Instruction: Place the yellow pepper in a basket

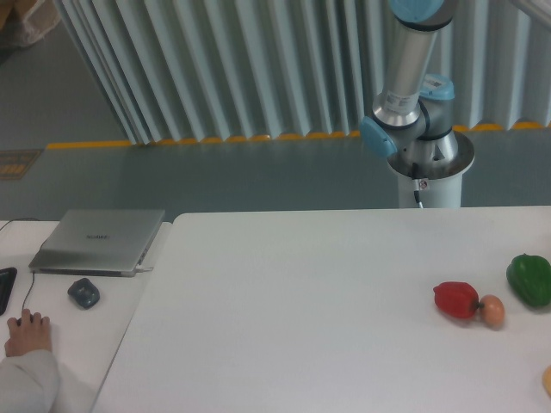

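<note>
Only a sliver of the yellow pepper (547,379) shows, lying on the white table (301,318) at the right edge of the picture, near the front. The arm (411,77) rises from its pedestal behind the table's far edge and runs out of the top of the picture, so the hand is out of sight and its state cannot be told. Beyond the yellow pepper lie a red pepper (455,299), a small, possibly onion-like bulb (492,311) touching it, and a green pepper (529,280). Left, a side table carries a closed laptop (99,240) and a dark object (83,292).
</note>
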Action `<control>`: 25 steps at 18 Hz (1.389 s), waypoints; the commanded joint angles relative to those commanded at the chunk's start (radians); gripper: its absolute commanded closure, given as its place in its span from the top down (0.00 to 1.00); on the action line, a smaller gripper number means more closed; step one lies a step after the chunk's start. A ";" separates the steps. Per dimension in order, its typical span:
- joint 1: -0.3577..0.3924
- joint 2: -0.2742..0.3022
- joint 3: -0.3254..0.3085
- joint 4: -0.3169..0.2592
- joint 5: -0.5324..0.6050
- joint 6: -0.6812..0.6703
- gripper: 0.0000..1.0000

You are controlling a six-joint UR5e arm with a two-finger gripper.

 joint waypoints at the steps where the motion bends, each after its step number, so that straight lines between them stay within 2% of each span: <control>1: 0.005 0.006 0.014 -0.011 -0.061 -0.023 1.00; 2: 0.006 0.008 0.020 -0.014 -0.121 -0.044 1.00; 4: -0.012 0.026 0.037 -0.055 -0.195 -0.225 1.00; 6: -0.122 0.028 0.074 -0.089 -0.198 -0.394 1.00; 10: -0.244 0.017 0.106 -0.139 -0.215 -0.665 1.00; 13: -0.253 0.011 0.135 -0.187 -0.273 -0.681 1.00; 17: -0.258 0.017 0.135 -0.210 -0.312 -0.692 1.00; 19: -0.259 0.018 0.134 -0.213 -0.358 -0.694 1.00; 25: -0.264 0.017 0.129 -0.213 -0.356 -0.694 1.00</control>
